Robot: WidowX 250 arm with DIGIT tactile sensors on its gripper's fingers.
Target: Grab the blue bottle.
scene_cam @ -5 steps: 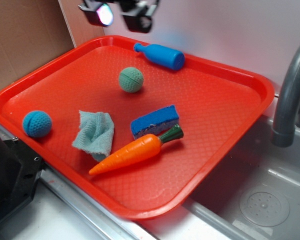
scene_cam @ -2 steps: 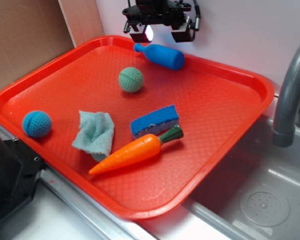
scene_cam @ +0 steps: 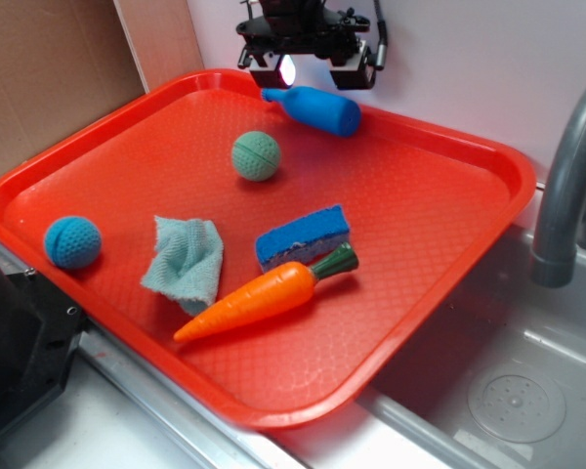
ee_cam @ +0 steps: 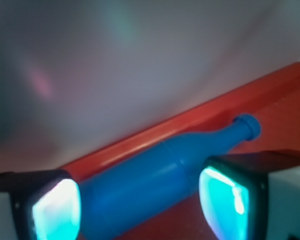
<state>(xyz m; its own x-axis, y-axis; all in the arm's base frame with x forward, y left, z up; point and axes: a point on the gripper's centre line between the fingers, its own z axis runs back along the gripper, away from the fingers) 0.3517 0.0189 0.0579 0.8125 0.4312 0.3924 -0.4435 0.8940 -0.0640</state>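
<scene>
The blue bottle (scene_cam: 314, 107) lies on its side at the far edge of the red tray (scene_cam: 439, 244), neck pointing left. My gripper (scene_cam: 311, 68) hangs just above and behind it, open, with lit pads. In the wrist view the blue bottle (ee_cam: 165, 180) runs diagonally between my two fingers, its neck up to the right. The glowing pads (ee_cam: 56, 210) stand on either side of the body, apart from it.
On the tray lie a green ball (scene_cam: 256, 155), a teal textured ball (scene_cam: 72, 241), a crumpled cloth (scene_cam: 186, 259), a blue sponge (scene_cam: 302, 234) and a toy carrot (scene_cam: 264, 293). A white wall stands right behind the tray. A grey faucet (scene_cam: 566, 166) and sink are at right.
The gripper has moved right from the tray's far left corner and come down over the bottle. The bottle has not moved.
</scene>
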